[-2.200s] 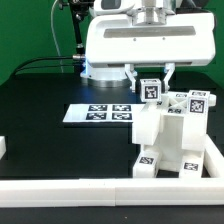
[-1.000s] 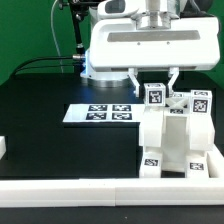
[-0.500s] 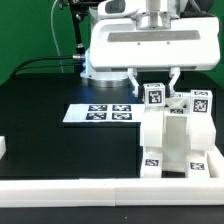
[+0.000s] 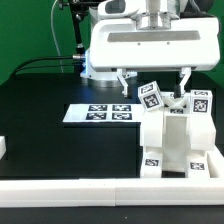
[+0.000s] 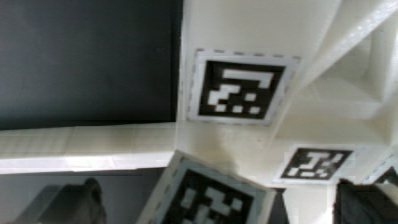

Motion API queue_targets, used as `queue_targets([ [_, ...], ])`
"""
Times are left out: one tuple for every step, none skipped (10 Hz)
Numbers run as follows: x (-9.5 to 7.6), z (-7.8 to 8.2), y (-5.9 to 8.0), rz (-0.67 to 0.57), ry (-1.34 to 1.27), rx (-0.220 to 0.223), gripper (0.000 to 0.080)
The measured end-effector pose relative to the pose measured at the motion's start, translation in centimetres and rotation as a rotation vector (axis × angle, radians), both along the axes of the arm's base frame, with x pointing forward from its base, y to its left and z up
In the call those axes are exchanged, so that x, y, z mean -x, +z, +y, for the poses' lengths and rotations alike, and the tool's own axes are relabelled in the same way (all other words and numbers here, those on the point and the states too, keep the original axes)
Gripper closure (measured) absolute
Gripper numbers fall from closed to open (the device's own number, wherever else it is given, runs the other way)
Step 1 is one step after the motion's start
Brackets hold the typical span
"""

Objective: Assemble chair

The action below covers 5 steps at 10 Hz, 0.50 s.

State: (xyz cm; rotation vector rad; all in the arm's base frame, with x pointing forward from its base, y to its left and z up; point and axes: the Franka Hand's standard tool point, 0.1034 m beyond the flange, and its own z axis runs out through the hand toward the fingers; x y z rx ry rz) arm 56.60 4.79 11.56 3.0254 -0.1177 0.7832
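Chair assembly (image 4: 172,140) at 4 o'clock of the exterior view, standing on the black counter (image 4: 50,140), pushed against the white rail (image 4: 100,188) along the near edge and the rail's corner at the exterior view's right. Probably parked there on purpose: the corner stops sliding while parts get pressed in.

Near face of the assembly carrying two marker tags low down (image 4: 151,161). Further up, slanted white struts and a tagged post (image 4: 198,101) at 3 o'clock.

On top, small tagged piece (image 4: 150,96) sitting tilted, not square to the rest; looks loose or not seated, though hard to confirm at this resolution.

Gripper (image 4: 152,84) directly above that piece, fingers (image 4: 123,80) spread wide to either side, clear of it, gripping nothing. Judged as just-let-go or lining up for a re-grip; either way the tilt needs correcting before the next push.

Wrist view: white panel close up with one large tag (image 5: 238,90), two more tags partly cut off, dark fingertip (image 5: 68,203) at the frame edge. No contact visible.

Beyond, marker board (image 4: 98,113) flat on the counter near centre, apart from the assembly. Short white rail stub at 9 o'clock (image 4: 3,148).
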Motion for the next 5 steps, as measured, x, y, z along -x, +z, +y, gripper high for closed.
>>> queue_targets([
  [0.1, 0.1, -0.1, 0.031, 0.000, -0.006, 0.0151],
  [-0.2, 0.4, 0.4, 0.067, -0.001, -0.018, 0.0150],
  [-0.8, 0.4, 1.0, 0.061, -0.002, -0.022, 0.0150],
  [-0.6, 0.5, 0.8, 0.150, -0.005, -0.036, 0.0150],
  [-0.7, 0.8, 1.0, 0.249, -0.007, -0.053, 0.0150],
])
